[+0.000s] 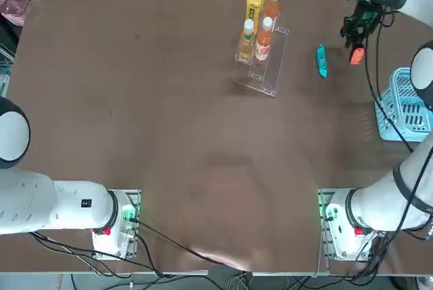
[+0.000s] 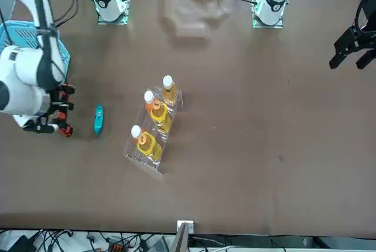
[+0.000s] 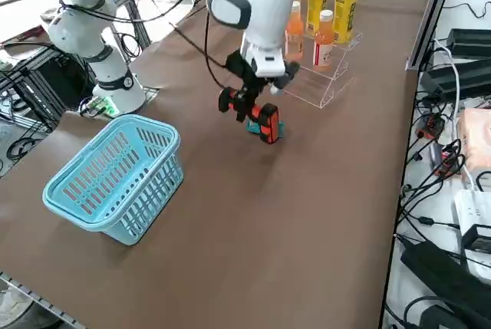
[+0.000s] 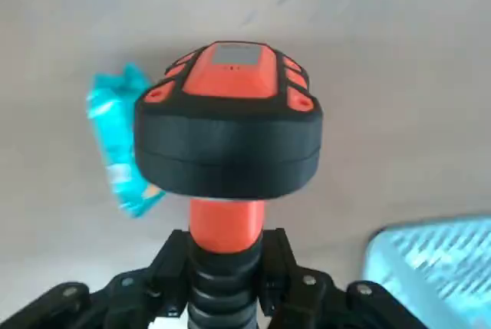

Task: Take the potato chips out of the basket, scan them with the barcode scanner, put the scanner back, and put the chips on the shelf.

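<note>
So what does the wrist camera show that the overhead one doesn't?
Only the wrist view shows, close up, the right gripper clamped on the barcode scanner by its black handle. Only the top view shows the shelf holding five bottles and the whole table. Both show the potato chips lying flat on the table, outside the basket, and the scanner in the gripper.

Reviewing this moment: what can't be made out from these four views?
- Chips packet: print and barcode too small in the top and front views; the scanner covers most of it from the right side.
- Basket: cut off by the top view's edge and partly under the arm.
- Right gripper, shut on the scanner: fingertips hidden behind the handle.
</note>
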